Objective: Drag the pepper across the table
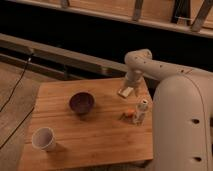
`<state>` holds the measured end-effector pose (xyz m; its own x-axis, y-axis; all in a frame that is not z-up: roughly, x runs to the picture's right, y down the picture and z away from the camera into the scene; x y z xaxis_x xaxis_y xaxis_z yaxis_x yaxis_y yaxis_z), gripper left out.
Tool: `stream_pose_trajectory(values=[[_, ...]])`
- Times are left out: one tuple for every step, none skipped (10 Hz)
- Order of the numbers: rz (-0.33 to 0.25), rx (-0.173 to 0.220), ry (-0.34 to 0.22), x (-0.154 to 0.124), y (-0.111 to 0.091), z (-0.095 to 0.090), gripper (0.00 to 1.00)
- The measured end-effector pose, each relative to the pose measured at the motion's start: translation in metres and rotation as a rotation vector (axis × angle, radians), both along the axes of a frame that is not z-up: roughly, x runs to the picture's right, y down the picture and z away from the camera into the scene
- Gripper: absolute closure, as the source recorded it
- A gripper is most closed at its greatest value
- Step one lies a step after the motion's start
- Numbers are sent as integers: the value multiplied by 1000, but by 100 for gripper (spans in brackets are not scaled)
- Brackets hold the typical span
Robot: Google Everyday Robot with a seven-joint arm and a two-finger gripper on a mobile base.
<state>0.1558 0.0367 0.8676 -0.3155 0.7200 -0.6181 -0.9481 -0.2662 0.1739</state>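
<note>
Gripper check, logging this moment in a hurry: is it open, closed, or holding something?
Gripper: partly open, holding nothing; it hangs over the pale block near the table's far edge, apart from the pepper.

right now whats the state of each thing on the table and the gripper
pepper: lying on the table, apart from the gripper
gripper: above the table, over the pale block
bowl: upright, mouth up
cup: upright, mouth up
pale block: lying flat near the far edge

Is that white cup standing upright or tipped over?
Upright: the cup shows its open mouth facing up, at a near corner of the table. The gripper hangs over the pale block, away from it.
</note>
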Motion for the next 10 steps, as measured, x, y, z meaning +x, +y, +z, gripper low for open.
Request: stream_pose_trajectory(values=[[14,-12,29,1,5,-1,35],[22,-22,45,0,10,-1,35],[38,-36,63,0,17,0,35],[62,-53,81,1,27,1,35],[81,-63,89,1,34,1,35],[102,-66,90,0,41,3,35],[116,-69,91,1,47,5,35],[137,-71,99,6,55,6,35],[148,-72,107,12,60,6,35],[153,-74,114,17,62,5,35]])
